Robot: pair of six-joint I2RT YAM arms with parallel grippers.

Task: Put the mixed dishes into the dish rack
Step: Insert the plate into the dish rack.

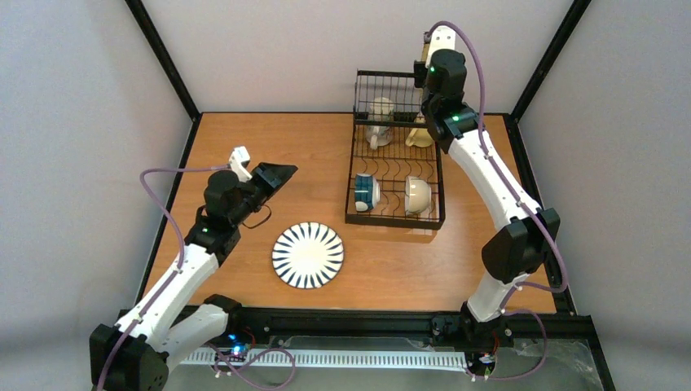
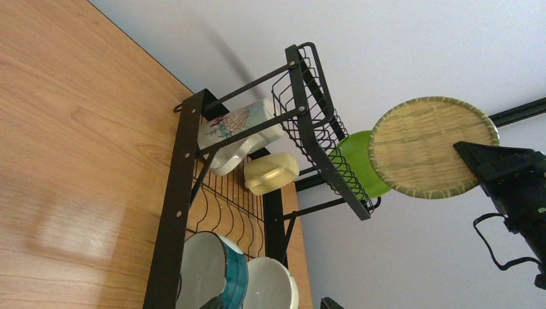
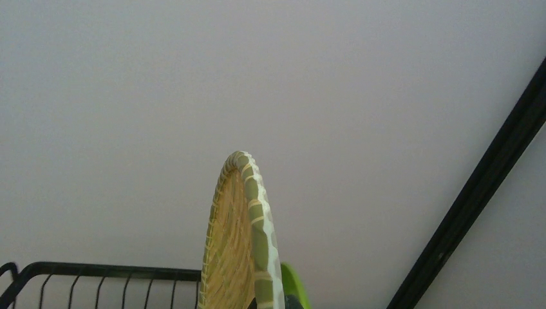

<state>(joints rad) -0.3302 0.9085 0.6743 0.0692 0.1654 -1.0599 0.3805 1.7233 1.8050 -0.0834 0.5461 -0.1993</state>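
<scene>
Right gripper (image 2: 480, 161) is clamped on the rim of a woven plate (image 2: 428, 145), on the side of the rim away from the rack. The plate is held on edge above the raised basket tier (image 2: 315, 116) at the 12 o'clock end of the dish rack (image 1: 391, 221). No contact with the wire is seen.

From the left wrist the disc is seen full-face, and from the right wrist edge-on. Its plane is therefore taken to run 12-to-6, with faces to 9 and 3.

A lime-green plate (image 2: 357, 161) is stood in the tier, partly covered by the woven one, so judged to sit on its 3 o'clock side. The gap between the two cannot be judged.

Key relation: the tier opening is judged to lie straight below the claw, with the plate's plane lined up with the green plate. A plain descent is expected and little wrist roll should be needed. Risk: the rim could be caught on the tier's top wire or knocked against the green plate.

Left gripper (image 1: 275, 174) has its jaws wide apart with nothing held, over the table (image 1: 269, 138) at 9 o'clock of the rack. A striped plate (image 1: 308, 255) is lying flat at roughly 5 o'clock of it, close to the rack. It is not yet loaded and the left arm is the nearer one.
</scene>
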